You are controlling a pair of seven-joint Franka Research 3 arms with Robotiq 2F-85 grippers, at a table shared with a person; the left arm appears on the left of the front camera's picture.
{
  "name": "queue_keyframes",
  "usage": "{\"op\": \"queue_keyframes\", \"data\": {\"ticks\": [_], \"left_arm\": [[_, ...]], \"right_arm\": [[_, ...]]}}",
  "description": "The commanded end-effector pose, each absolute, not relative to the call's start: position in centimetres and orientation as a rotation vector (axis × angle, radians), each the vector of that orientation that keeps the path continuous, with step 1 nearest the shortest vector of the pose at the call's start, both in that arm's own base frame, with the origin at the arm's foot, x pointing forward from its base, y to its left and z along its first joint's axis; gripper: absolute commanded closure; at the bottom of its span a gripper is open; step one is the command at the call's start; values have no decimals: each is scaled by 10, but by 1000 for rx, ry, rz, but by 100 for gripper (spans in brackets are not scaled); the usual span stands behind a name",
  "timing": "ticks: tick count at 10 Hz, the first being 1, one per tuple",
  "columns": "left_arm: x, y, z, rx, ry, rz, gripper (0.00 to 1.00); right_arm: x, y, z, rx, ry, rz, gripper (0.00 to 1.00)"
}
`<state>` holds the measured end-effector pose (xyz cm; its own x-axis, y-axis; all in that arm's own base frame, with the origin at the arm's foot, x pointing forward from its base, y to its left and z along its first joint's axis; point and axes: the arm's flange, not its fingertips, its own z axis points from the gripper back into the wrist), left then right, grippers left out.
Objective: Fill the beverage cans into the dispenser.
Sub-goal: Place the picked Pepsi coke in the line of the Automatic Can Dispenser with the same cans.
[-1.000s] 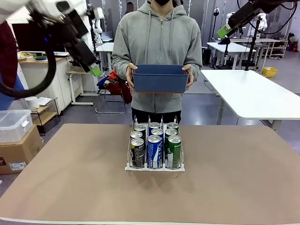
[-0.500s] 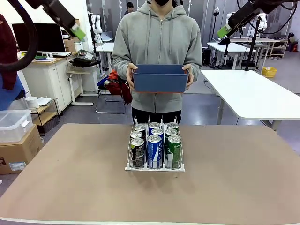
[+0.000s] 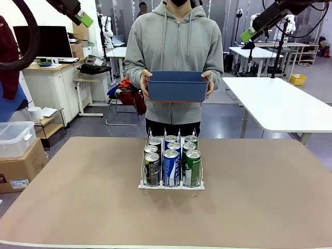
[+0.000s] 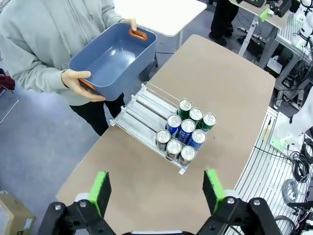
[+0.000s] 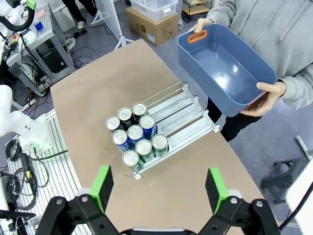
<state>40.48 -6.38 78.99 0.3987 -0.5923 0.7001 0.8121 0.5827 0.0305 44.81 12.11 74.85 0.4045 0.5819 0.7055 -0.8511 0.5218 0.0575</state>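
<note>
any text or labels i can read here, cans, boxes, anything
None can be read.
beverage cans: print on the sides, too small and blurred.
cardboard box: white sticker, print too small.
blue tub, dispenser: no print seen.

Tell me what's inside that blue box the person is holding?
Nothing. Both wrist views look down into the blue rectangular plastic tub and show a bare bottom. Its orange handles peek out at the ends, partly covered by the person's hands. The front view shows just its outer wall.
</note>
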Motion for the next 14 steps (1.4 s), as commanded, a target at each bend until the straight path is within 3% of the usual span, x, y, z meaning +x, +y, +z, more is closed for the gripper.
{"op": "queue_keyframes", "data": {"ticks": [1, 14], "left_arm": [[404, -63, 792, -336, -734, -912, 0], [404, -63, 792, -336, -734, -912, 0]], "right_arm": [[448, 121, 748, 452, -680, 945, 0], [448, 121, 748, 452, -680, 945, 0]]}}
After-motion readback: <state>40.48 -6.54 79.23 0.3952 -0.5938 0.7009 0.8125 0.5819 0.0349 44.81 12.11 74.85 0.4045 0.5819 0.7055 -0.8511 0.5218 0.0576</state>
